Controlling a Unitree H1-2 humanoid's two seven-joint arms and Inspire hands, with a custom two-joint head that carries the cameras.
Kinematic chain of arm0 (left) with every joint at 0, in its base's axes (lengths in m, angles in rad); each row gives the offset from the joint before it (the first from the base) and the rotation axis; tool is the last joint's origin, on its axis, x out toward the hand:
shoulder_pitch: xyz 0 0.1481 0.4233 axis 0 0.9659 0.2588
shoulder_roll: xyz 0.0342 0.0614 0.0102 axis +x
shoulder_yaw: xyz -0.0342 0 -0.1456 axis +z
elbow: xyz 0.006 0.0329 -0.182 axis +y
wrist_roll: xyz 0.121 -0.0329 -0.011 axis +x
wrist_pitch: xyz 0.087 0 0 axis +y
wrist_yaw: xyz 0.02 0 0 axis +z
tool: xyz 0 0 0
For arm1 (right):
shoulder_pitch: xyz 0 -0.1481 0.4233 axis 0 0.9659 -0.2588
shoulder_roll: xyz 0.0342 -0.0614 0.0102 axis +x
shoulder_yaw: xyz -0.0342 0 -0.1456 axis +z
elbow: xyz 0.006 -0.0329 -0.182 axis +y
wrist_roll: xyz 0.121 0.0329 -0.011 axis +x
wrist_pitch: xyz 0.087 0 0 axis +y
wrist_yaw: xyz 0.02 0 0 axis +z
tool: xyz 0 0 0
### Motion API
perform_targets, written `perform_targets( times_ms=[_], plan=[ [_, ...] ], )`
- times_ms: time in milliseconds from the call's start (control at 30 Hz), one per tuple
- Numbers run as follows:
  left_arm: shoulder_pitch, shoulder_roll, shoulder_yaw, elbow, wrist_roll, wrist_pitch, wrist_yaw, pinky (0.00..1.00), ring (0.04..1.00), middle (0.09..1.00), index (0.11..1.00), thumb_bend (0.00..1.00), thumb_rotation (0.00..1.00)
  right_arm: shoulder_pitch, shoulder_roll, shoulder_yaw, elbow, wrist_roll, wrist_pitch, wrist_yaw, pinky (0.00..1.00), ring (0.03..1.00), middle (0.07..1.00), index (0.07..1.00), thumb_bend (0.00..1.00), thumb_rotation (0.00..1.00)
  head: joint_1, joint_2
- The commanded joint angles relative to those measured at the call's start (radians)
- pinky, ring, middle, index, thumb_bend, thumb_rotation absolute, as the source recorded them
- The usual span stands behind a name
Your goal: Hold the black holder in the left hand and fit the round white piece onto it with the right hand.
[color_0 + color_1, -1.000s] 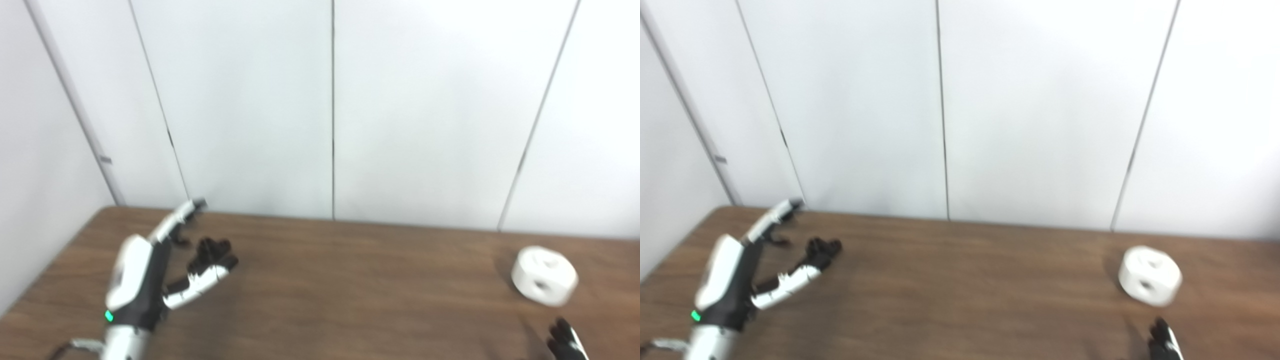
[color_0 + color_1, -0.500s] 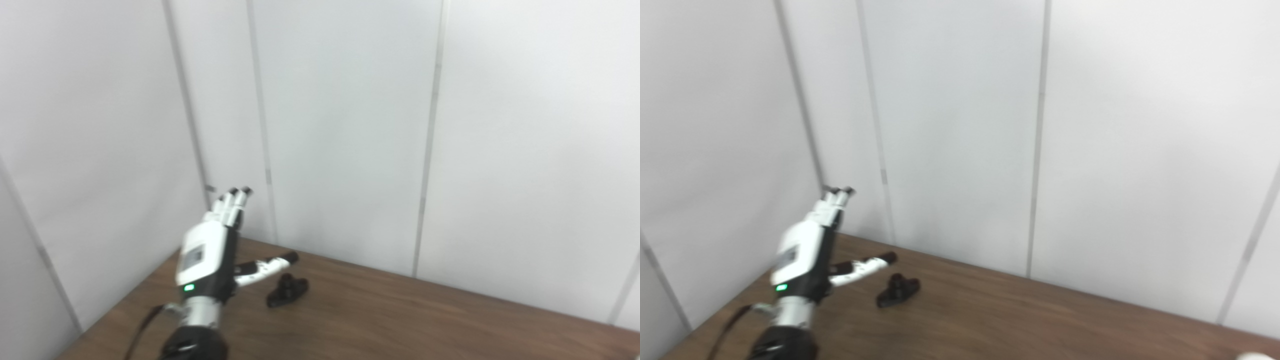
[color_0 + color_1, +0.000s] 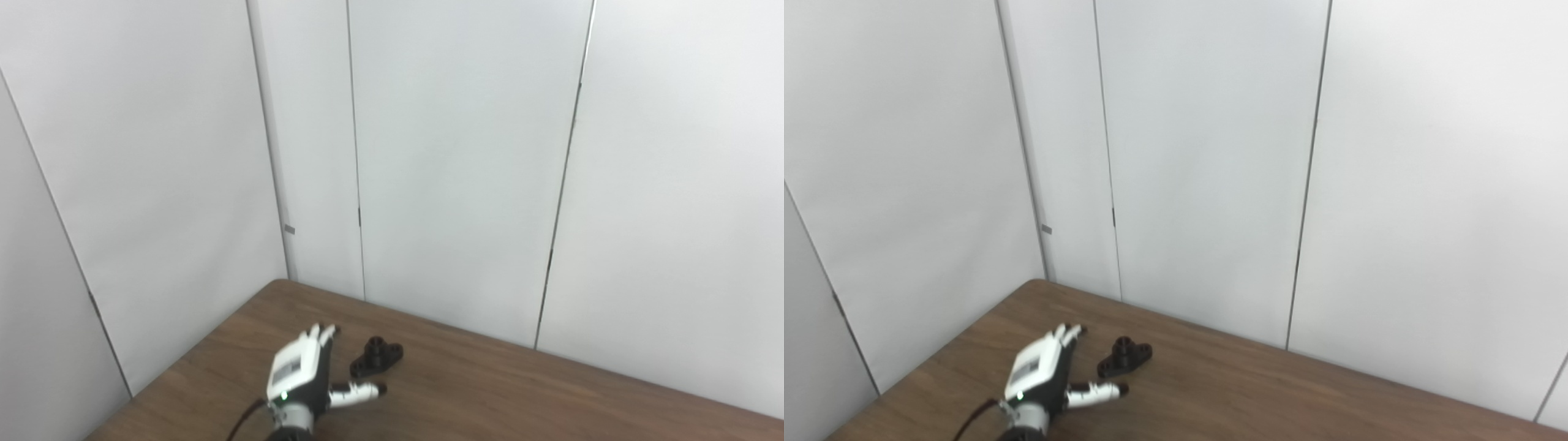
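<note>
Nearest to me, my left hand is low over the tabletop, its arm coming up from the bottom edge on the left side. The white back of the hand faces up and a small green light glows at the wrist. The hand is spread wide and has hold of nothing. The fingers point away from me toward the far corner, and the thumb sticks out to the right, black at its tip. I can't tell whether the hand rests on the wood or floats just above it.

Just past the thumb, to the right of the fingers, there's the holder. It's small and black, lying flat on the tabletop with a raised round collar at its middle and a lobe at each end. It sits just beside my hand, in the gap between fingers and thumb, but apart from both. Nothing touches it.

My right hand isn't in either view, and neither is the white piece.

Further on, the brown wood runs to its far left corner. Behind that stand plain white wall panels, split by thin dark seams, with a small grey tag on the strip near the corner.
</note>
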Motion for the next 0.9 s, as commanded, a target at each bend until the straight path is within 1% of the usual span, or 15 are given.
perform_targets(
  times_ms=[0,67,233,333,433,467,533,633,733,867],
  plan=[
    [-0.043,0.003,0.004,0.001,0.008,0.001,0.027,1.00,1.000,1.000,0.909,1.00,0.51,0.044,-0.022,-0.013,0.014,-0.007,0.039,0.005,0.96,1.000,1.000,1.000,0.50,0.89,0.000,0.002],
    [-0.045,0.002,-0.006,0.034,-0.011,0.000,0.046,1.00,1.000,1.000,0.901,1.00,0.50,0.047,-0.022,-0.018,0.016,-0.002,0.034,0.010,0.98,1.000,1.000,1.000,0.49,0.88,-0.004,0.011],
    [-0.055,0.006,-0.037,0.123,-0.046,-0.008,0.114,1.00,1.000,1.000,0.879,1.00,0.52,0.052,-0.020,-0.025,-0.005,-0.004,0.059,0.009,0.99,1.000,1.000,1.000,0.50,0.87,-0.009,0.021],
    [-0.060,0.007,-0.051,0.165,-0.075,-0.020,0.157,1.00,0.994,1.000,0.868,1.00,0.52,0.059,-0.022,-0.026,-0.014,-0.006,0.061,0.010,0.98,1.000,1.000,1.000,0.50,0.87,-0.015,0.027],
    [-0.066,0.010,-0.063,0.207,-0.103,-0.038,0.210,1.00,0.991,1.000,0.859,1.00,0.50,0.067,-0.022,-0.028,-0.023,-0.004,0.062,0.012,0.95,1.000,1.000,1.000,0.50,0.87,-0.018,0.034],
    [-0.067,0.011,-0.068,0.220,-0.108,-0.043,0.229,1.00,0.985,0.999,0.851,1.00,0.50,0.071,-0.022,-0.028,-0.027,-0.004,0.062,0.012,0.95,1.000,1.000,1.000,0.52,0.86,-0.022,0.035],
    [-0.068,0.015,-0.078,0.237,-0.119,-0.057,0.266,1.00,0.978,0.994,0.843,0.98,0.51,0.079,-0.024,-0.029,-0.029,-0.005,0.054,0.015,0.94,1.000,1.000,1.000,0.52,0.86,-0.029,0.036],
    [-0.065,0.018,-0.090,0.248,-0.138,-0.080,0.317,1.00,0.973,0.985,0.839,0.93,0.53,0.092,-0.024,-0.032,-0.036,-0.002,0.044,0.019,0.93,1.000,1.000,1.000,0.50,0.85,-0.033,0.045],
    [-0.064,0.021,-0.099,0.257,-0.155,-0.090,0.350,1.00,0.981,0.992,0.846,0.91,0.51,0.108,-0.026,-0.033,-0.054,-0.006,0.049,0.019,0.92,1.000,1.000,1.000,0.49,0.84,-0.037,0.051],
    [-0.066,0.031,-0.109,0.268,-0.178,-0.091,0.368,1.00,0.982,0.997,0.860,0.90,0.47,0.129,-0.027,-0.041,-0.055,0.001,0.032,0.028,0.90,1.000,1.000,1.000,0.50,0.83,-0.043,0.060]
  ],
)
